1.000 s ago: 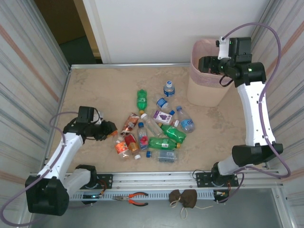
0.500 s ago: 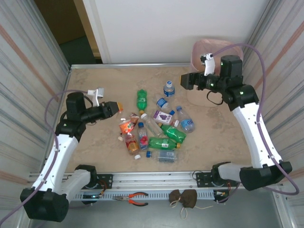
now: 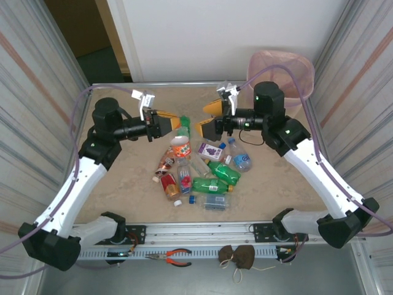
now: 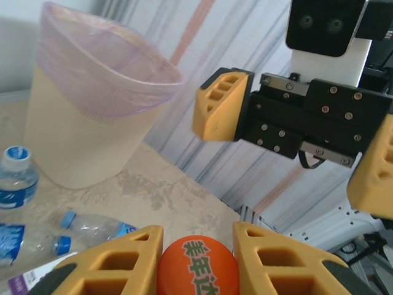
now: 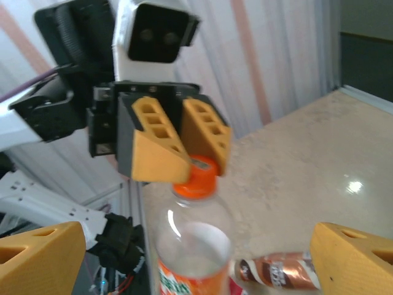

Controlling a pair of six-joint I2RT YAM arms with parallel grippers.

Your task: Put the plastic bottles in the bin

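In the upper centre of the top view, the left gripper [image 3: 178,123] is clamped on the cap of an orange-capped bottle [image 3: 180,147], which hangs below it above the table. Just to its right, the right gripper [image 3: 202,119] faces it with jaws spread wide and nothing between them. The other plastic bottles [image 3: 212,184] lie clustered mid-frame, and the pink bin [image 3: 306,80] stands upper right.

**Three cameras, one shared spot**

The overhead camera is looking down from behind the arm bases [image 3: 113,228]. The two wrist cameras are facing each other at close range, both catching the orange-capped clear plastic bottle [image 5: 193,243].
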